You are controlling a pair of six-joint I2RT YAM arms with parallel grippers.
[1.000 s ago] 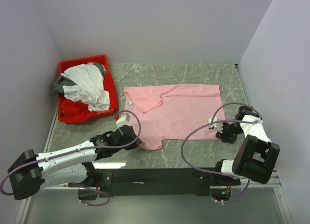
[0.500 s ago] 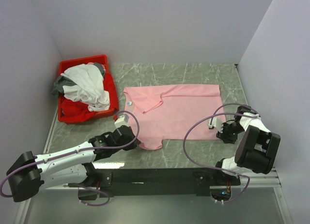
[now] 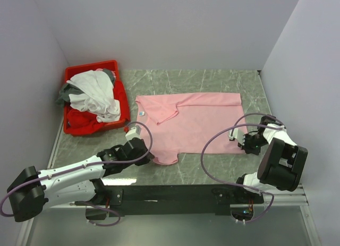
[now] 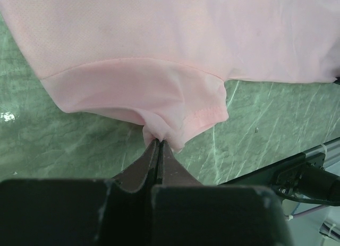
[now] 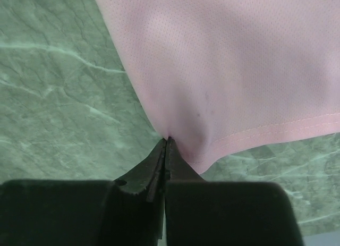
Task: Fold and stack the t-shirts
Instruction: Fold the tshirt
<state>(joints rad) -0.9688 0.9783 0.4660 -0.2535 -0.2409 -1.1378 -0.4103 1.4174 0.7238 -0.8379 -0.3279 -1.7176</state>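
Left fingers (image 4: 144, 165) pinch the pink t-shirt (image 3: 202, 124) sleeve; right fingers (image 5: 151, 167) pinch its hem corner.

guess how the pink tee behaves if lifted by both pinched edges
The pink t-shirt will likely sag limply: its cloth puckers at the left gripper and right gripper. Probably light, looking thin. Such small pinches might slip.
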